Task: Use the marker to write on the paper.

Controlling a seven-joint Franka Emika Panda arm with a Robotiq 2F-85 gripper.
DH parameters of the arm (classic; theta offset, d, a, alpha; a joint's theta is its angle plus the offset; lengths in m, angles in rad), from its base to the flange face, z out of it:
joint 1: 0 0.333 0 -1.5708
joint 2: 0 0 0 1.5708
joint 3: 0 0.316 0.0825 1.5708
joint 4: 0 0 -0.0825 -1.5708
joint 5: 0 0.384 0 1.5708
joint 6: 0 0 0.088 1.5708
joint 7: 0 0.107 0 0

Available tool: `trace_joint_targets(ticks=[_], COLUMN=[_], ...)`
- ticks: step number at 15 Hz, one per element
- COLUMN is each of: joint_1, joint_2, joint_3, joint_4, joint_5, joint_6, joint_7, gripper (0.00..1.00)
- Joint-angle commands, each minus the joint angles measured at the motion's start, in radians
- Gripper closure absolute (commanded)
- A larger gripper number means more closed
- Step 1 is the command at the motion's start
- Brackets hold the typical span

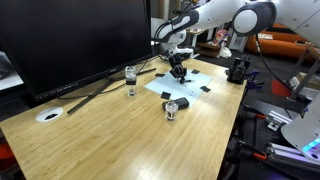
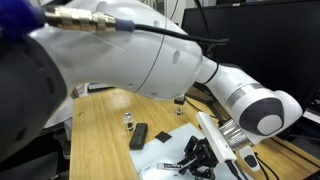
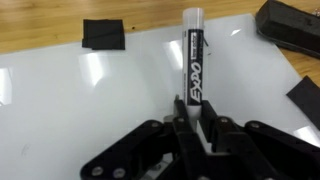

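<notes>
Big wooden bench has the paper lying flat on it, with black pieces at its edges. The marker is right over the sheet, and the fingers are clamped tight on one end of it.

arm extended, angled down | end effector clamped on marker

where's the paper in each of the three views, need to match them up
Exterior view: the paper lies on the table a little right of centre, under the arm.
Exterior view: the paper shows only at the bottom edge, near the middle, partly hidden by the arm.
Wrist view: the paper fills most of the picture.
Shared landmark: the black jaws, shut on the marker, stand over the sheet in every view.
</notes>
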Motion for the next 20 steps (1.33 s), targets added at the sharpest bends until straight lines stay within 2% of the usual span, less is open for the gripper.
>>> trace_joint_targets(ticks=[1,9,20], joint_1=[-0.008,-0.021,-0.024], joint_2=[0.001,0.017,0.043], joint_3=[0.003,0.004,0.006], joint_4=[0.010,0.018,0.065], joint_5=[0.016,0.016,0.014], joint_6=[-0.028,-0.087,-0.079], joint_7=[0.024,0.042,0.033], gripper=[0.95,0.95,0.95])
